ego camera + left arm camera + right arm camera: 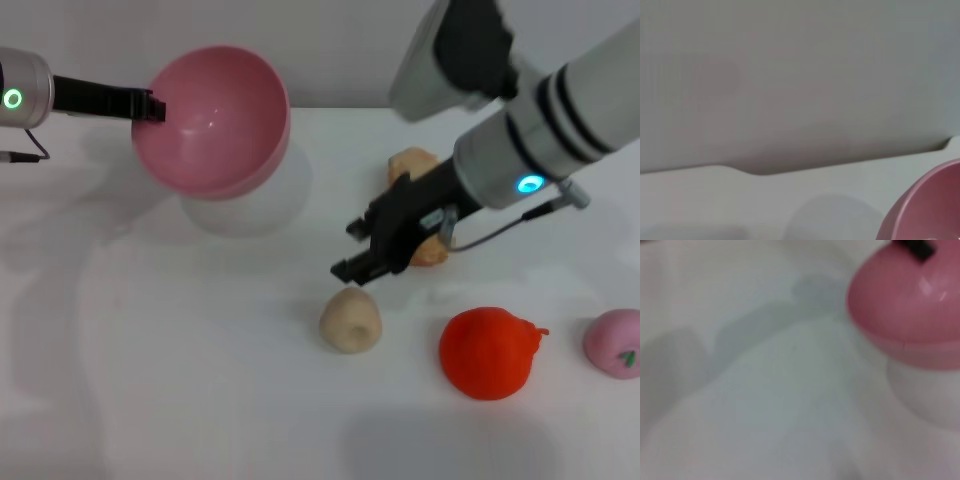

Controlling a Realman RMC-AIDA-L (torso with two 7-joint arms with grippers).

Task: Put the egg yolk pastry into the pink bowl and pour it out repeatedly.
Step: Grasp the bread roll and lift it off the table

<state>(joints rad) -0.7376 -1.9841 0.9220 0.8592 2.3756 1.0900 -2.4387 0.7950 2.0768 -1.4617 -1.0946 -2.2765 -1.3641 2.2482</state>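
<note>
The pink bowl [215, 115] hangs tilted above the table at the back left, its empty inside facing me. My left gripper [152, 106] is shut on its left rim. The left wrist view shows part of the pink bowl [927, 210], and the right wrist view shows mostly the inside of the pink bowl [905, 305]. The egg yolk pastry [350, 320], a small beige ball, lies on the white table near the middle. Just above and behind it, my right gripper [358, 248] stands open with nothing between its black fingers.
A tan bread [413, 163] lies behind the right gripper, partly hidden by it. A red round fruit [487, 352] sits right of the pastry, and a pink fruit with a green mark [615, 343] at the right edge. The table [150, 350] is white.
</note>
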